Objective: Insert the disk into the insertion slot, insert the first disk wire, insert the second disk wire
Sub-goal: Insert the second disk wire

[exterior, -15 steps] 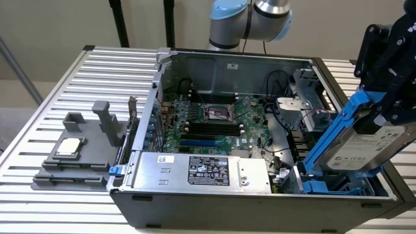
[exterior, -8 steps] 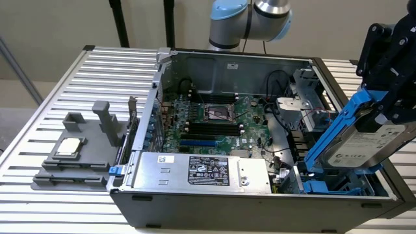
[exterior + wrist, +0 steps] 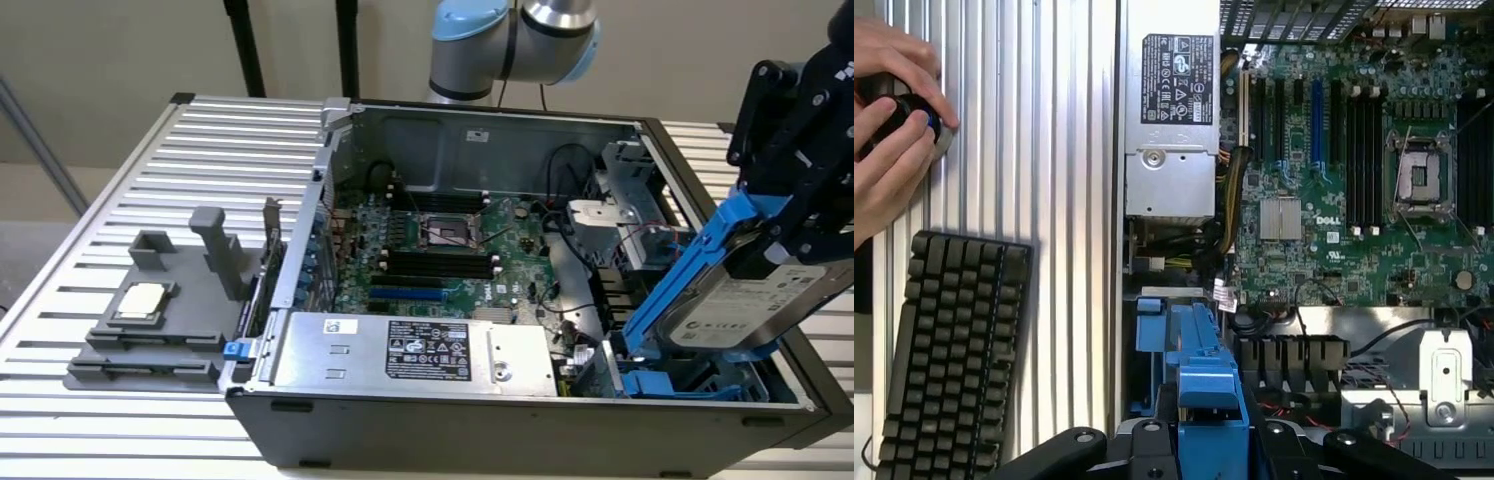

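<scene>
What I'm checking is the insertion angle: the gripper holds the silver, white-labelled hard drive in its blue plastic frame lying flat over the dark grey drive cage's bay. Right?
Not flat. The exterior view shows the silver hard drive steeply tilted in the gripper, its lower end down by the drive cage's bay. The rest holds.

Gripper (image 3: 787, 235) tilted; jaws clamped
</scene>
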{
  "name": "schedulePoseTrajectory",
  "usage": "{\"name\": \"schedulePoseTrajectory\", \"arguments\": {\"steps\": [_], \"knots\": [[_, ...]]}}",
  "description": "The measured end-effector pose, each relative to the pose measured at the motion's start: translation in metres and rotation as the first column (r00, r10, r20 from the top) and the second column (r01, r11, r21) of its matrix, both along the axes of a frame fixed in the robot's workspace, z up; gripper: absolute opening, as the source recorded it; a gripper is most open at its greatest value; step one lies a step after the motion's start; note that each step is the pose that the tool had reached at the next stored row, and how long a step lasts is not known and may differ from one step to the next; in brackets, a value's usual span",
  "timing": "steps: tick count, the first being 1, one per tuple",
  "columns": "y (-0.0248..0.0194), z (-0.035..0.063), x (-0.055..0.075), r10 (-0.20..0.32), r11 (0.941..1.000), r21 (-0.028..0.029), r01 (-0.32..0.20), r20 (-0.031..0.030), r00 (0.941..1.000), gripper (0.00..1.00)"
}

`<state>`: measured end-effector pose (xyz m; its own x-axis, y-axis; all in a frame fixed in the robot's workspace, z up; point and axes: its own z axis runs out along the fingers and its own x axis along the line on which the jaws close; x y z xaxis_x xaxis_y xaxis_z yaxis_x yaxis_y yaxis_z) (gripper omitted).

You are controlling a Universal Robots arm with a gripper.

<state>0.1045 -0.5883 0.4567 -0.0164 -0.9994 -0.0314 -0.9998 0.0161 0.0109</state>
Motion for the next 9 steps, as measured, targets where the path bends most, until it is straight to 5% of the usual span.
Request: {"name": "schedulePoseTrajectory", "arguments": {"steps": [9], "knots": [[-0.0033, -0.0068, 0.0010, 0.005, 0.9999, 0.0108, -0.005, -0.0011, 1.0000, 0.32]]}}
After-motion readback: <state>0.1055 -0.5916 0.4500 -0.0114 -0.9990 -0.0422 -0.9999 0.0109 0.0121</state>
